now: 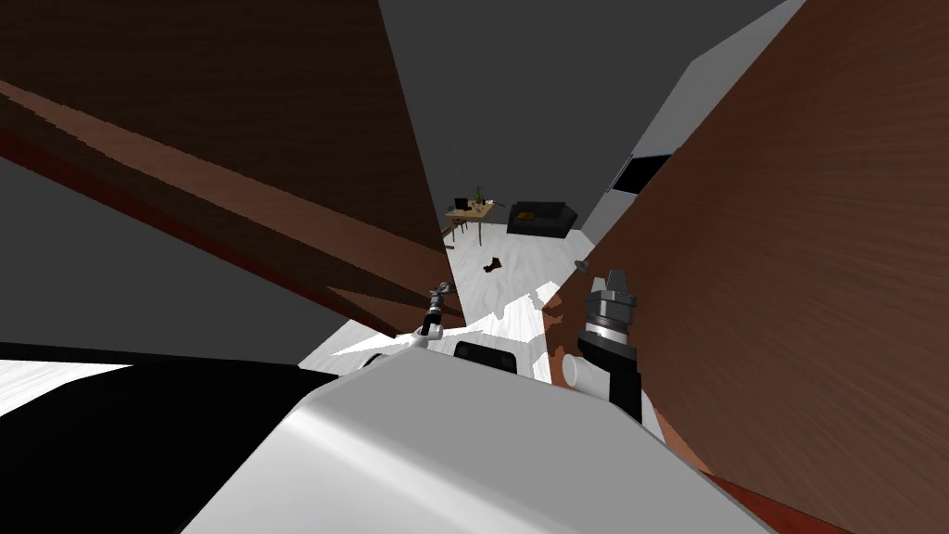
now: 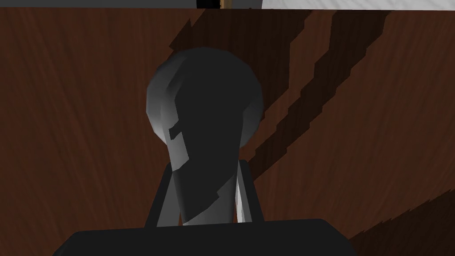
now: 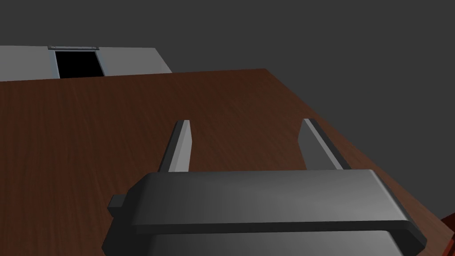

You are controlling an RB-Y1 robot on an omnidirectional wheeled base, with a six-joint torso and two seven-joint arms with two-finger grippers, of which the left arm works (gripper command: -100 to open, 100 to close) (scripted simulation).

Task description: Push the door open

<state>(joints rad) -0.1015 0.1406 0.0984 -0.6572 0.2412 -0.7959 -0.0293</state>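
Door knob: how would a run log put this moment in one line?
left gripper: shut on knob | knob: on brown door | right gripper: open, beside brown panel

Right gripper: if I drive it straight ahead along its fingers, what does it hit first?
Most likely the brown door panel: it lies ahead of the right gripper, between and past its open fingers, slanting away toward a grey wall. Contact would be glancing; depth is unclear.
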